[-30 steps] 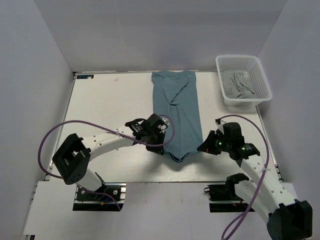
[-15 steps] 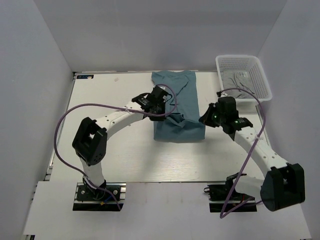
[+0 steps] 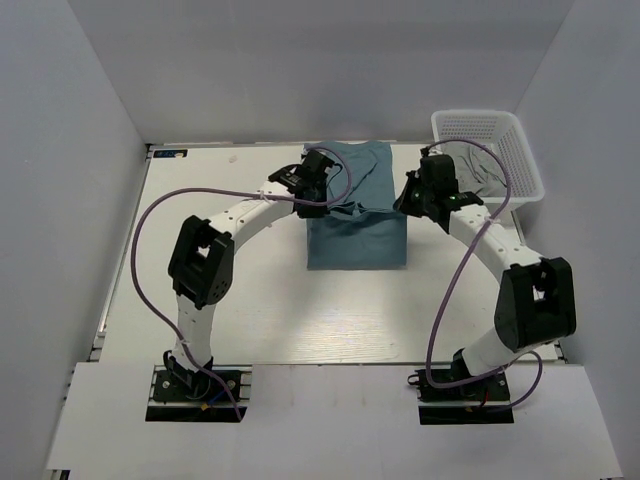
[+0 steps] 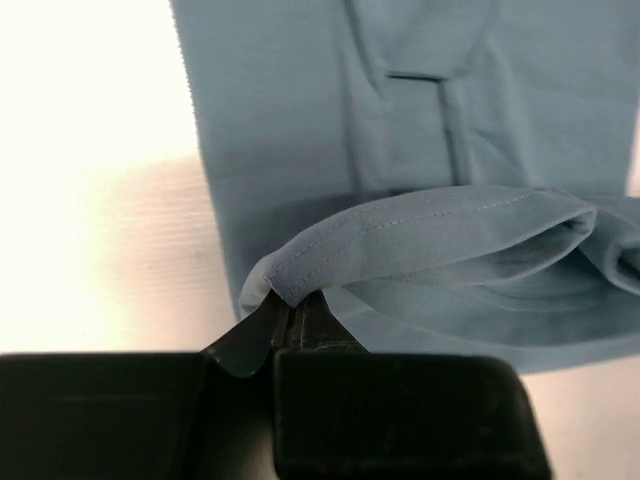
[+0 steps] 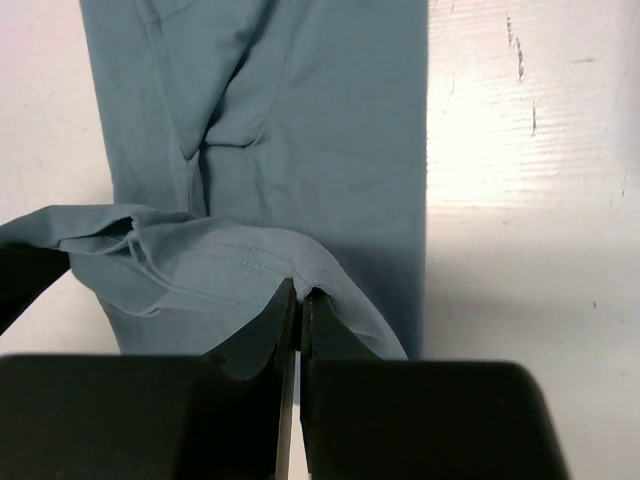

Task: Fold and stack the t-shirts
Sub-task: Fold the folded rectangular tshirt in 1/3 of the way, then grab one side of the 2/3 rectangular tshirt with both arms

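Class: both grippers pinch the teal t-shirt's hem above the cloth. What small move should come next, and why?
Probably carry the hem toward the collar end and lower it there. The left gripper and right gripper each pinch the hem of the t-shirt, lifted over its middle, while the far part lies uncovered, so the fold looks unfinished.

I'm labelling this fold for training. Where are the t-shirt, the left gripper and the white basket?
t-shirt [image 3: 357,242]: top view, on the near folded layer.
left gripper [image 4: 288,320]: left wrist view, between the fingertips pinching the hem.
white basket [image 3: 476,115]: top view, on the far rim.
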`<state>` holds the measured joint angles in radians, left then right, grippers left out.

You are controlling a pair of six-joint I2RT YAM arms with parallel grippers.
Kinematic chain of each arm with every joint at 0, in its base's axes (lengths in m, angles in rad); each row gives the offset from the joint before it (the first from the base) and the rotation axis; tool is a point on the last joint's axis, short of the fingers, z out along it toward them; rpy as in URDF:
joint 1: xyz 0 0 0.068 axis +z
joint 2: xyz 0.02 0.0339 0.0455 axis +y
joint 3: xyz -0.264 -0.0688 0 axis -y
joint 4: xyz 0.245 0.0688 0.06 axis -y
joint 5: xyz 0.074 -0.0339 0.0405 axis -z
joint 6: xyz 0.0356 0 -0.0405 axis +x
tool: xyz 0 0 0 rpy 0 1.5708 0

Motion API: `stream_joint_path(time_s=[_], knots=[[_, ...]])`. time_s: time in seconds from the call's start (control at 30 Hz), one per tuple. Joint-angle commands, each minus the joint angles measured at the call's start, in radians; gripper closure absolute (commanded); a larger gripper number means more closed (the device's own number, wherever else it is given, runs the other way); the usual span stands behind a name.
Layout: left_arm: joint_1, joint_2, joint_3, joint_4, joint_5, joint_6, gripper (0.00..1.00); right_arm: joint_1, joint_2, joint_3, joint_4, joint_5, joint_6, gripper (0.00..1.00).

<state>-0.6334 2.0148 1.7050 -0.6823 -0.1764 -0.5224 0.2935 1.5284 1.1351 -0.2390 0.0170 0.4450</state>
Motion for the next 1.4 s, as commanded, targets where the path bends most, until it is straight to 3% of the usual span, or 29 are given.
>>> stream_joint_path(time_s=[0.0,0.13,0.63,0.67,0.73,0.77,0.8,0.97,1.17,1.37], knots=[[0.034,-0.005,0.041,-0.025,-0.026,0.012,1.0,-0.014,0.053,0.067,0.014,0.017,-0.026,1.0],[0.044,0.016,0.015,0.015,0.014,0.03,1.0,-0.025,0.108,0.1,0.012,0.009,-0.02,1.0],[0.109,0.169,0.142,-0.007,0.038,0.048,0.98,-0.063,0.398,0.296,-0.01,-0.054,0.004,1.0],[0.109,0.17,0.153,-0.006,0.052,0.079,0.8,-0.065,0.401,0.304,-0.002,-0.048,0.001,0.93],[0.109,0.182,0.186,0.006,0.081,0.088,0.52,-0.068,0.412,0.31,0.027,-0.022,0.003,0.63],[0.118,0.196,0.217,-0.009,0.09,0.105,0.01,-0.07,0.414,0.328,0.03,-0.022,0.001,0.39],[0.118,0.196,0.226,-0.01,0.091,0.114,0.0,-0.071,0.415,0.334,0.035,-0.029,-0.005,0.1],[0.127,0.15,0.177,0.003,0.09,0.114,0.0,-0.068,0.346,0.299,0.046,-0.083,-0.045,0.1],[0.127,0.03,-0.045,0.049,0.204,0.09,0.0,-0.07,0.207,0.066,0.095,-0.195,-0.046,0.1],[0.091,-0.068,-0.261,0.098,0.348,0.039,0.0,-0.071,-0.011,-0.314,0.19,-0.172,0.006,0.1]])
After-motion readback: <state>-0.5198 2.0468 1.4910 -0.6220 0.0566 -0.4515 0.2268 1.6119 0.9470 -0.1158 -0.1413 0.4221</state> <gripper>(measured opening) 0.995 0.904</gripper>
